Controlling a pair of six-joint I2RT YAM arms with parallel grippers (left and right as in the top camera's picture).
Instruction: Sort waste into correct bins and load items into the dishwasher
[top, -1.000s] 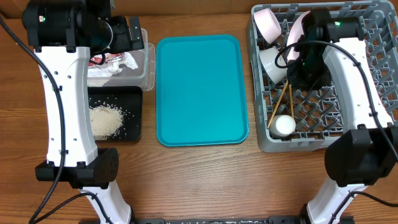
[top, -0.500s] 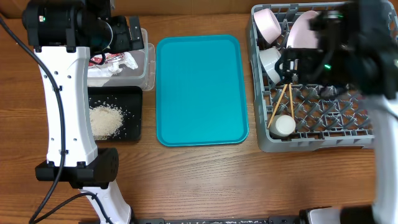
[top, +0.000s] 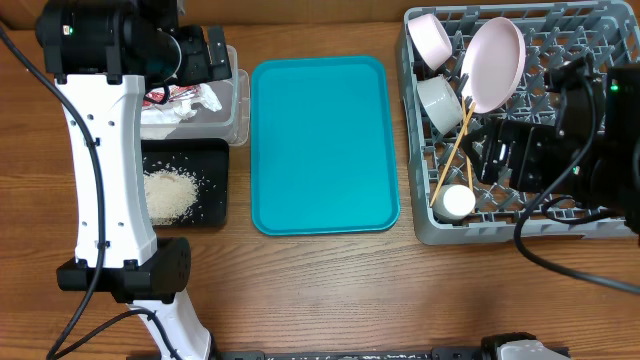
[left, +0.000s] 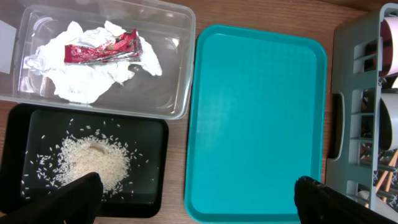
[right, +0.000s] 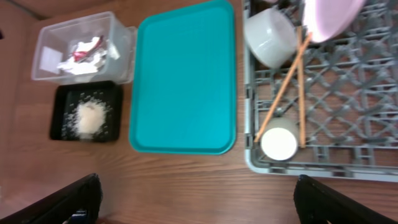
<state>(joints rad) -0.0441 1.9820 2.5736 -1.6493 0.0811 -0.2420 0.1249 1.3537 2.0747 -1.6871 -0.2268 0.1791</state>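
The grey dishwasher rack holds the pale pink plate on edge, two bowls, crossed chopsticks and a cup. My right gripper hovers open above the rack, empty; its wrist view looks down from high up on the cup and the table. In the clear tub lie the red wrapper and napkins. Rice sits in the black tray. My left gripper is open and empty, high over the bins.
A bare teal serving tray lies between the bins and the rack. The white left arm stands over the black tray's left side. Wooden tabletop runs along the front.
The right gripper let go of the plate, opened and drew back toward the front right of the rack. The plate now stands uncovered. The left arm has not moved.
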